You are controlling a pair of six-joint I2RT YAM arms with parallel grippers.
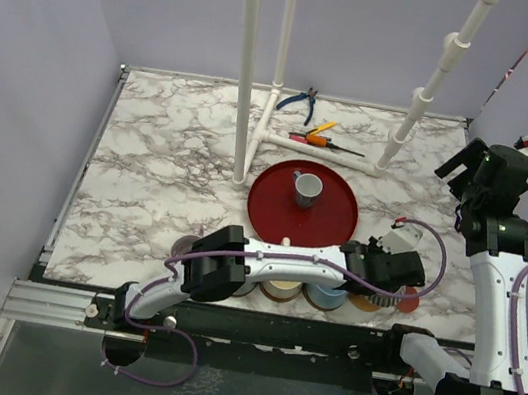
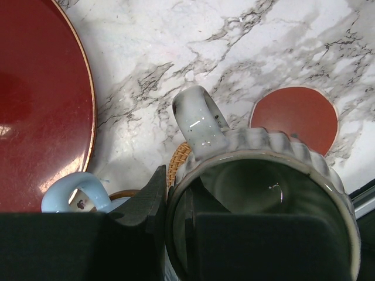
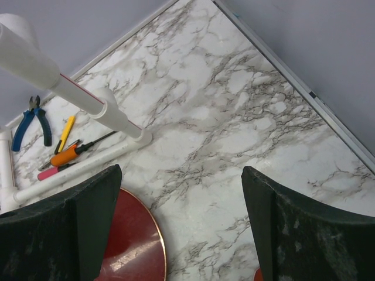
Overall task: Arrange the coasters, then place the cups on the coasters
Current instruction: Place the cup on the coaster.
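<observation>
One ribbed cup (image 2: 258,146), clamped, partly hidden from above

A robot lab test cell; plain grey walls (image 1: 22,66) box in a marble-print desk (image 1: 167,171); two arms (image 1: 274,257) are bolted to a metal rail (image 1: 48,303) at its near edge, purple cables (image 1: 435,255) trailing; a white pipe frame (image 1: 247,73) stands at the back beside pliers (image 1: 300,102) and screwdrivers (image 1: 326,143).
</observation>
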